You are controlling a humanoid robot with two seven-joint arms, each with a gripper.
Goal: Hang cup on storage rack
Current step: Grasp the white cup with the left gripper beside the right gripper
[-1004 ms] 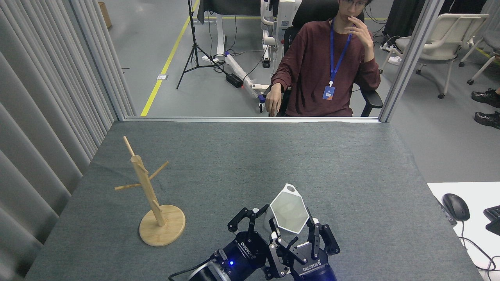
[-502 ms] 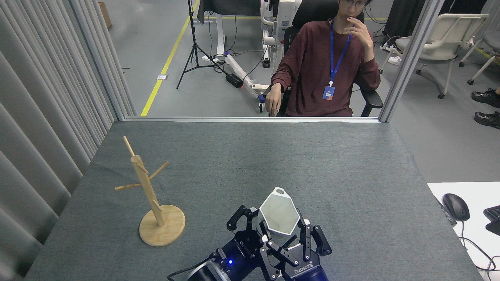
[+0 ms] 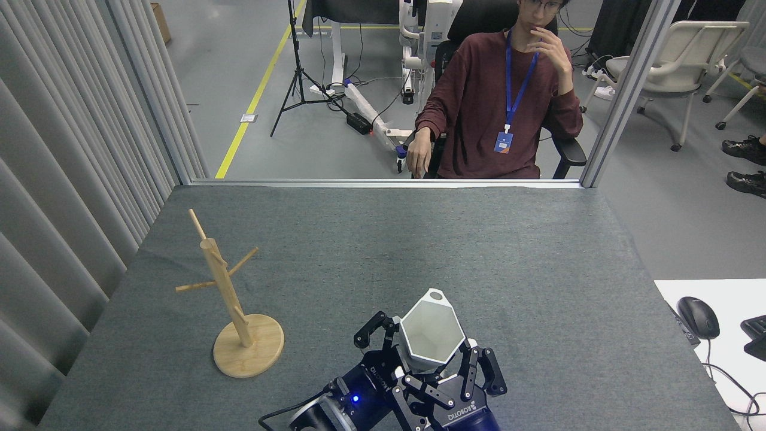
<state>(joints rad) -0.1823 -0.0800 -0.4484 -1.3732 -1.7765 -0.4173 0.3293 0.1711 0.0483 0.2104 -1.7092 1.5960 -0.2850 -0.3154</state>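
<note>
The storage rack stands on the left part of the grey surface. It is made of light wood. It has a round flat base, a straight post and thin pegs that stick out and point up. Nothing hangs on the pegs.

To the right of the storage rack, near the front edge of the surface, are two black robot grippers side by side. The left gripper is the closer one to the storage rack. Its fingers are apart, with one on the left side of the cup, but I cannot tell if they touch it.

The cup is white with flat sides and a six-sided rim. It is pale grey inside, and its open mouth faces up. A small tab handle with a round hole sticks out on the far side. The cup is well apart from the storage rack.

The right gripper is just right of the left one. Its fingers are clamped on the cup from the near side.

Farther right, past the edge of the surface, a black mouse lies on a white desk. Behind the surface a person sits in a chair.
</note>
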